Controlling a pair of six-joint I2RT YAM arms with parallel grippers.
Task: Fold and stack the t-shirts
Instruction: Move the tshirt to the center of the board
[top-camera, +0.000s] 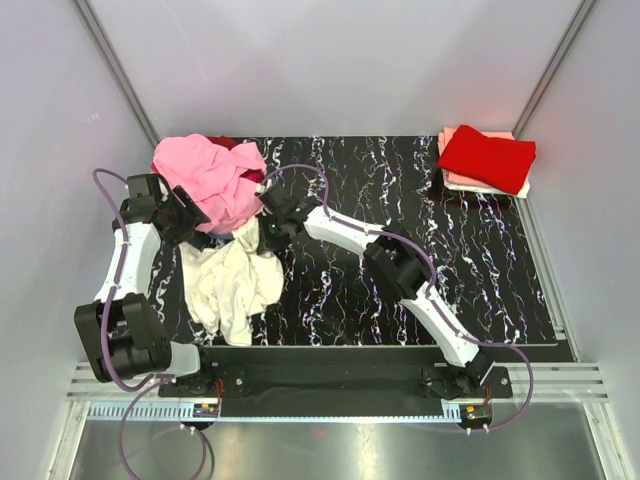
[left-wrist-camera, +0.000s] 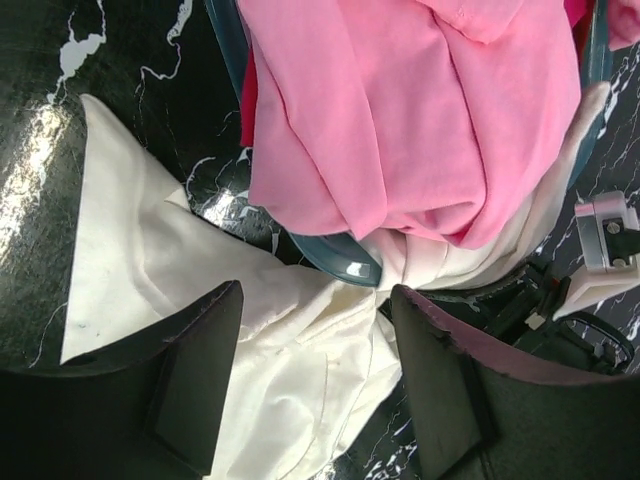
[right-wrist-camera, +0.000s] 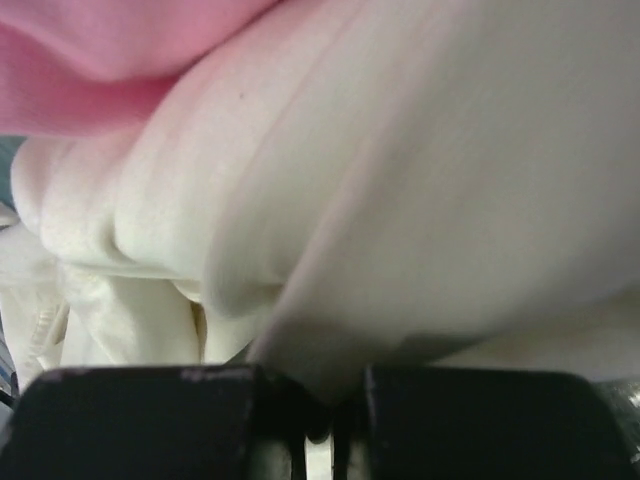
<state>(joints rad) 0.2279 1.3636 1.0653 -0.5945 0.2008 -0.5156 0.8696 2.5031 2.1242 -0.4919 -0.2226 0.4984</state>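
Note:
A cream t-shirt (top-camera: 235, 285) hangs crumpled out of a teal basket (left-wrist-camera: 345, 262) onto the black marbled table. A pink t-shirt (top-camera: 210, 180) is heaped on top of the basket, with a red garment (top-camera: 250, 165) under it. My left gripper (left-wrist-camera: 315, 375) is open, its fingers either side of a cream fold just above the cloth. My right gripper (right-wrist-camera: 315, 400) is shut on a fold of the cream t-shirt (right-wrist-camera: 420, 180) beside the basket (top-camera: 268, 222). A folded red t-shirt (top-camera: 488, 157) lies on folded pale pink ones (top-camera: 480, 184) at the far right.
The black marbled table (top-camera: 400, 290) has white walls on three sides. Metal rails (top-camera: 330, 380) carry the arm bases at the near edge. The right arm's gripper body (left-wrist-camera: 600, 245) shows at the right edge of the left wrist view.

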